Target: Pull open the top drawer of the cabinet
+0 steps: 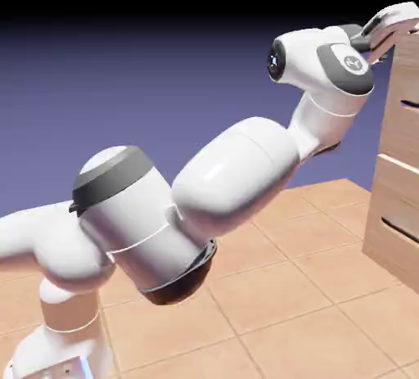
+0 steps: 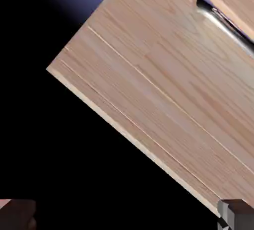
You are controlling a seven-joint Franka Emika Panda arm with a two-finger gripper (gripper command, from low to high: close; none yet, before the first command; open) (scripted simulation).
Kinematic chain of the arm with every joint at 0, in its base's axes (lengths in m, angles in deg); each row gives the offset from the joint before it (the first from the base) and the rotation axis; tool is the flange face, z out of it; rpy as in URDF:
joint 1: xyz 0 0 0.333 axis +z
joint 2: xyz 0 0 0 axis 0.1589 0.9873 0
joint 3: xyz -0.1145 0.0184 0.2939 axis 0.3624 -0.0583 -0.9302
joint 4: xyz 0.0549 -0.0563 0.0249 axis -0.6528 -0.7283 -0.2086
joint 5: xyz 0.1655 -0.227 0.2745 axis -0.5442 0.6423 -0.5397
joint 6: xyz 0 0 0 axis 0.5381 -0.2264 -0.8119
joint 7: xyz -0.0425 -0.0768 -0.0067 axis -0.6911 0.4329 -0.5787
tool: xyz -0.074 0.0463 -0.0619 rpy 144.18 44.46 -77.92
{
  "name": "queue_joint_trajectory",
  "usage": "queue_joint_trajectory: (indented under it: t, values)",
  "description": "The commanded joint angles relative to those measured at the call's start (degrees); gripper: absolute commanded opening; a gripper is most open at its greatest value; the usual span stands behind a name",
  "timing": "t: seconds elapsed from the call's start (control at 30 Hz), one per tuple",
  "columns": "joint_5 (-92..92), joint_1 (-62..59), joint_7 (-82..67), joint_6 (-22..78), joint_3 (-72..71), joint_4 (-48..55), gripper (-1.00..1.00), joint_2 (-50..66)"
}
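Gripper (image 1: 393, 24) beside cabinet (image 1: 401, 173) top

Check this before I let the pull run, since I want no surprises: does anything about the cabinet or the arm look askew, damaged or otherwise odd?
Nothing stands out. The tall pale wood-grain cabinet looks intact, its drawer fronts flush and shut. The top drawer looks slanted only in the hand view, which rolls with the hand. The grey two-finger gripper holds nothing and is off the dark slot handle.

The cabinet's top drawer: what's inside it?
Nothing inside shows. The top drawer presents only its pale wood front and one end of its handle. In the exterior view the cabinet shows just stacked fronts, with the tool near its upper edge.
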Motion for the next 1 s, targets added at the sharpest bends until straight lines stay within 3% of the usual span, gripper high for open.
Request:
queue_joint_trajectory:
  t: [0.0,0.3,0.63,0.67,0.97]
  values:
    - [2.0,1.5,-2.5,0.3,1.1,0.9,0.00,-0.6]
    - [19.7,14.8,-24.9,2.8,10.7,9.2,0.00,-5.7]
    - [17.5,25.9,-31.3,-2.1,13.3,25.2,0.00,-7.1]
    - [17.5,25.9,-31.3,-2.1,13.3,25.2,-1.00,-7.1]
    - [20.4,14.8,-26.4,3.4,10.4,8.6,-1.00,-6.7]
